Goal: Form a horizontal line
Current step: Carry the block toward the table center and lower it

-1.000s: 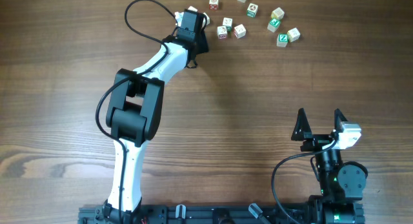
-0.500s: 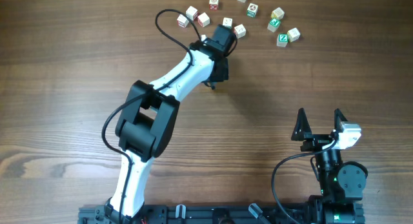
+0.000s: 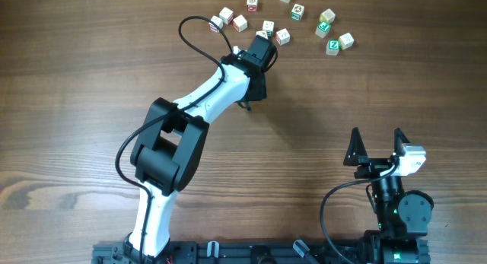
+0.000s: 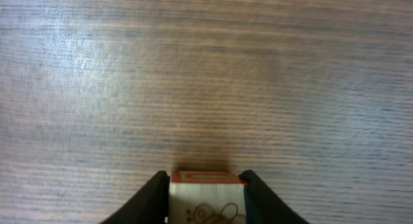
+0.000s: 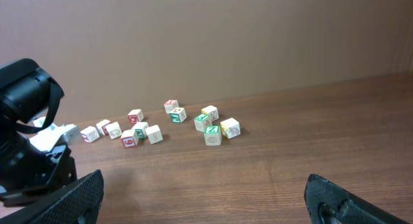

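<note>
The left claw [image 4: 205, 180] clamps the red-marked letter cube [image 4: 205, 201] by its flat opposite faces; it looks like light, rigid, slightly slick wood. The right claw [image 3: 377, 146] stands apart.

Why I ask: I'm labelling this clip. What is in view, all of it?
Held cube: one, cream with a red edge, between the left jaws.
Loose cubes: about twelve, whitish with red, green or blue marks, scattered on the table's far side.
Table: one, brown wood, under everything.
Wall: one, tan, behind the table.
Cables: two, black, one looped at each arm.
Left arm: one, white and black, stretched to the cubes, jaws shut on the held cube.
Right arm: one, black, near edge, jaws open.
</note>
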Tool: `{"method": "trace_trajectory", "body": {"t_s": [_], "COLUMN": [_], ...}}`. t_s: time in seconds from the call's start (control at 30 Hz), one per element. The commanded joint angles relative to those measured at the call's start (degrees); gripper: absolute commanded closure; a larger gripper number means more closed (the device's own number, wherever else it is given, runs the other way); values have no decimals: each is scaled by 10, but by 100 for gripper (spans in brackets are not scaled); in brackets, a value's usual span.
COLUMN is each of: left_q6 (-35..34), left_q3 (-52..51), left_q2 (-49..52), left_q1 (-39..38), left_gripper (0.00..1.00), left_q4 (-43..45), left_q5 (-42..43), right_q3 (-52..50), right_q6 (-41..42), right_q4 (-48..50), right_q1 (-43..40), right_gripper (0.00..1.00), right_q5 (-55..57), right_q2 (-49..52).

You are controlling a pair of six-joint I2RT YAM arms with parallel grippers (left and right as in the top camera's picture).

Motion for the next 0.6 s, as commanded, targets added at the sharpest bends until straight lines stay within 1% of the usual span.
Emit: {"method": "trace_trajectory", "body": {"t_s": [0.0, 0.03, 0.17, 0.23, 0.33, 0.4, 0.5, 0.53, 0.57], "left_q6": [0, 0, 2, 12, 33, 30, 29, 14, -5], "left_q3": [-27, -27, -27, -27, -27, -27, -27, -27, -27], "left_q2": [18, 18, 16, 6, -29, -57, -66, -64, -62], "left_q1": [2, 2, 3, 3, 3, 3, 3, 3, 3], "left_gripper": [51, 47, 37, 24, 14, 13, 12, 2, 0], "left_q4": [-18, -20, -27, -28, -26, -26, -27, -28, -29], "left_q5": [-3, -3, -3, -3, -3, 3, 35, 40, 40], "right_q3": [0, 0, 0, 0, 0, 0, 0, 0, 0], "right_q6": [3, 4, 4, 4, 3, 4, 4, 4, 4], "right_q4": [1, 1, 1, 1, 1, 1, 1, 1, 1], "right_q1": [2, 2, 2, 2, 2, 2, 2, 2, 2], "right_gripper": [0, 0, 0, 0, 0, 0, 0, 0, 0], "right_q5": [8, 8, 8, 8, 8, 8, 8, 8, 8], "right_q2": [-3, -3, -3, -3, -3, -3, -3, -3, -3]}}
